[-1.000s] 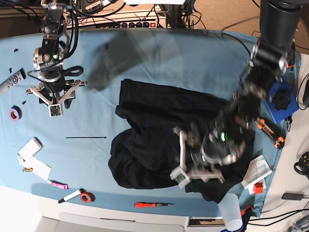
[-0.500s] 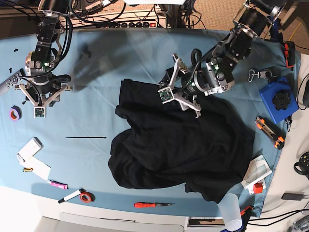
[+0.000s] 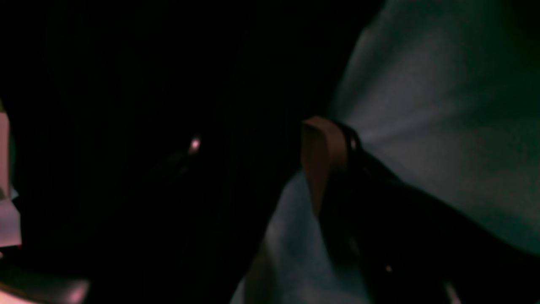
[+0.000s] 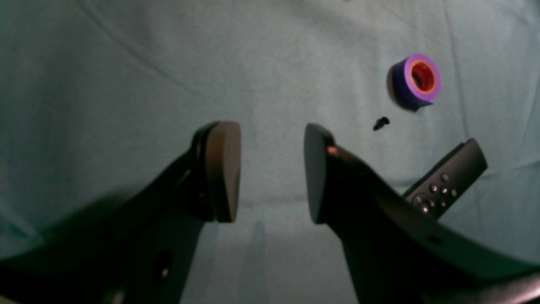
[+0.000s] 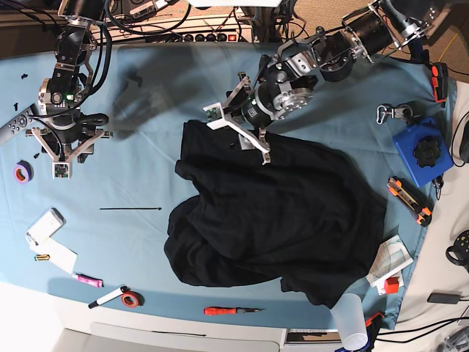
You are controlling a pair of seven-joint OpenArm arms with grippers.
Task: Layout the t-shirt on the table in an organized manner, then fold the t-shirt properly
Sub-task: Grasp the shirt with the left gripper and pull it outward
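The black t-shirt (image 5: 278,220) lies crumpled in the middle of the table (image 5: 146,242), which is covered in light blue cloth. My left gripper (image 5: 239,135) hangs over the shirt's far left edge, jaws spread, nothing visibly pinched. In the left wrist view one brown finger pad (image 3: 322,160) sits at the border between dark t-shirt fabric (image 3: 126,169) and the blue table cloth (image 3: 422,126); the other finger is lost in the dark. My right gripper (image 5: 58,152) is far left, away from the shirt. It stands open (image 4: 268,173) over bare table cloth (image 4: 126,84).
A remote (image 4: 447,181), a purple tape roll (image 4: 417,80) and a small black screw (image 4: 381,123) lie by the right gripper. A blue box (image 5: 421,154), an orange knife (image 5: 409,199), a plastic cup (image 5: 352,319), a red tool (image 5: 231,311) and a marker (image 5: 108,296) line the edges.
My left arm swung from the shirt's near right side across to its far left edge. The right arm shifted slightly left. The shirt lies as before.
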